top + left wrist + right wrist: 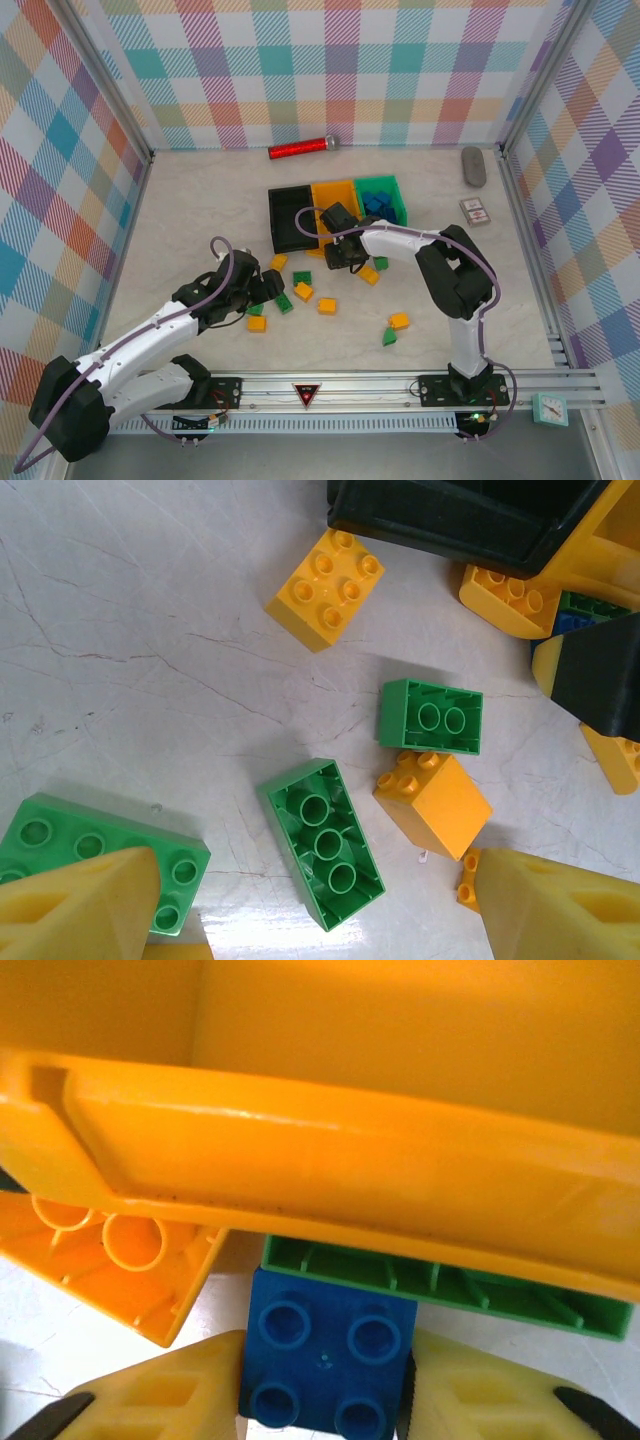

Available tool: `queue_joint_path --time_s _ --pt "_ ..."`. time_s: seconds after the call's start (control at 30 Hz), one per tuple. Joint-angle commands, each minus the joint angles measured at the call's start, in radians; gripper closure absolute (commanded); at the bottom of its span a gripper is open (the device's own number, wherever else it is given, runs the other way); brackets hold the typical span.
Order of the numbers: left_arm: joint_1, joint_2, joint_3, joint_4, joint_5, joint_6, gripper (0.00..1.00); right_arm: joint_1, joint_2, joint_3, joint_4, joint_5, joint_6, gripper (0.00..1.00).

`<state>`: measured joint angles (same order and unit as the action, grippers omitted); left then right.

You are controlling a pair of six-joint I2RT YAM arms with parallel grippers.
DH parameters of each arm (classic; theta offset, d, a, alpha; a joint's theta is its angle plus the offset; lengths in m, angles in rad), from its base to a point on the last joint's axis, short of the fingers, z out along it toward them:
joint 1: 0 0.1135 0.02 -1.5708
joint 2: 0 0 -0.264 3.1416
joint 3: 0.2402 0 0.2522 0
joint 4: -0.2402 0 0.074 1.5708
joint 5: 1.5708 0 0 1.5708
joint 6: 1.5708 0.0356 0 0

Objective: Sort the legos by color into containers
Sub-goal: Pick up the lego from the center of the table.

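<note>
Sorting barely begun: across the bench, green and orange legos lie loose mid-frame, below three bins at upper centre. Only the green bin shows a load, of blue bricks; the black bin looks empty. Right hand pinches a blue brick beside the orange bin; left hand hovers open above green bricks.

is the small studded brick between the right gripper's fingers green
No, the small studded plastic brick between the yellow fingers is blue.
</note>
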<state>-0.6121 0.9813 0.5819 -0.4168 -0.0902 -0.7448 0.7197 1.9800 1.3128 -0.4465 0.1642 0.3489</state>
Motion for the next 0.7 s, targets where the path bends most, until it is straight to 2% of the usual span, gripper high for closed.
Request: queue_joint_path --time_s 0.0,0.13,0.67 --pt "0.006 -0.014 -0.016 -0.014 -0.005 -0.016 0.18 0.006 -0.012 -0.005 0.000 -0.020 -0.010 0.64" --pt "0.006 -0.009 -0.021 -0.003 -0.002 -0.019 0.18 0.005 -0.052 -0.035 0.006 -0.039 -0.010 0.71" --pt "0.003 0.049 -0.005 0.037 0.016 -0.044 0.18 0.008 -0.285 -0.213 0.037 -0.069 0.001 0.73"
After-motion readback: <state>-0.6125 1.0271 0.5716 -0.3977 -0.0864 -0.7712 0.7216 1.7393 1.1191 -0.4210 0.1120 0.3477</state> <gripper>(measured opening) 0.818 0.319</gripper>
